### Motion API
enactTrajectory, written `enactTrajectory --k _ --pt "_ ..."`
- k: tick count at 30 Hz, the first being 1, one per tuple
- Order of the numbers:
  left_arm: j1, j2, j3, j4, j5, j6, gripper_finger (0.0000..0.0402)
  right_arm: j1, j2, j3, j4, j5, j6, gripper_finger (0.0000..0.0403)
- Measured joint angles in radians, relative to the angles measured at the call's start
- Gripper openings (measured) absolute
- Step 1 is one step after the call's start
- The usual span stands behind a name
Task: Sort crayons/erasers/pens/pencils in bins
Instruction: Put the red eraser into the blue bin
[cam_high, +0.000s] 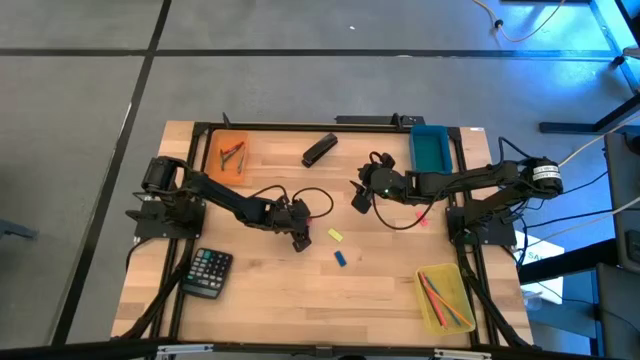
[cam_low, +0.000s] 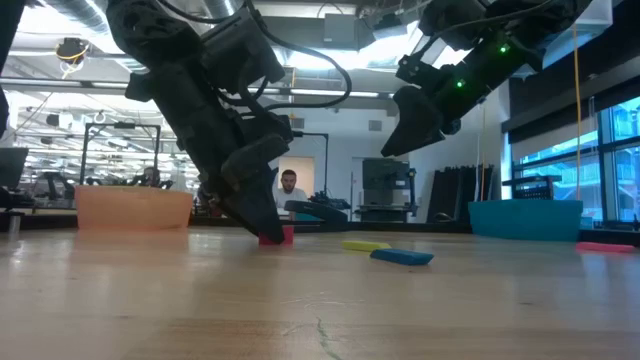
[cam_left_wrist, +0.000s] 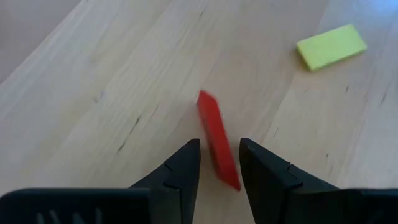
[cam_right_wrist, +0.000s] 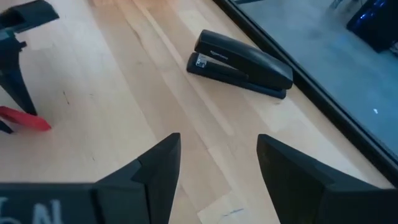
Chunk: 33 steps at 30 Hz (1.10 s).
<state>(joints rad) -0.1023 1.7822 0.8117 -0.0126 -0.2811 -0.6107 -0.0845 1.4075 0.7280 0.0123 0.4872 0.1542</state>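
A red eraser stands on its narrow edge on the wooden table; it also shows in the low view (cam_low: 283, 237). My left gripper (cam_left_wrist: 219, 163) points down over the eraser's near end, open by a narrow gap, one finger on each side, with wood showing between finger and eraser. It stands at the table's middle (cam_high: 300, 238). My right gripper (cam_right_wrist: 217, 155) is open and empty, raised above the table (cam_high: 358, 197). A yellow eraser (cam_high: 335, 235), a blue eraser (cam_high: 341, 258) and a pink eraser (cam_high: 421, 218) lie flat on the table.
The orange bin (cam_high: 230, 155) stands far left with sticks in it, the teal bin (cam_high: 430, 147) far right, and the yellow bin (cam_high: 443, 297) near right with several long sticks. A black stapler (cam_high: 319, 150) lies at the far middle. A black calculator (cam_high: 207, 272) lies near left.
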Motion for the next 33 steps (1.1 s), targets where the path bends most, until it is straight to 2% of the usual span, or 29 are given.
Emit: enactTrajectory --k 5,9,16,19,22,28,30,33 --pt "0.010 0.025 0.002 0.018 -0.005 0.067 0.0104 0.000 0.000 -0.002 -0.013 -0.001 0.047 0.0213" --pt "0.030 0.019 0.001 0.022 0.001 0.166 0.0075 0.000 0.000 -0.002 -0.016 -0.001 0.055 0.0213" --pt "0.128 0.020 -0.001 0.071 0.124 0.336 0.0010 -0.003 0.000 -0.002 -0.017 -0.012 0.050 0.0213" --pt "0.189 0.009 -0.004 0.111 0.187 0.409 0.0011 -0.030 0.000 0.009 -0.028 -0.109 0.042 0.0213" --pt "0.250 -0.011 -0.006 0.186 0.277 0.510 0.0015 -0.076 0.000 0.025 -0.024 -0.271 0.013 0.0213" --pt "0.323 -0.029 -0.005 0.363 0.584 0.708 0.0007 -0.185 0.000 0.029 -0.013 -0.583 -0.027 0.0213" --pt "0.339 -0.035 -0.003 0.407 0.616 0.749 0.0007 -0.210 -0.002 0.029 0.001 -0.646 -0.025 0.0213" --pt "0.367 -0.033 -0.004 0.415 0.628 0.784 0.0012 -0.232 -0.013 0.029 0.034 -0.687 -0.024 0.0213"
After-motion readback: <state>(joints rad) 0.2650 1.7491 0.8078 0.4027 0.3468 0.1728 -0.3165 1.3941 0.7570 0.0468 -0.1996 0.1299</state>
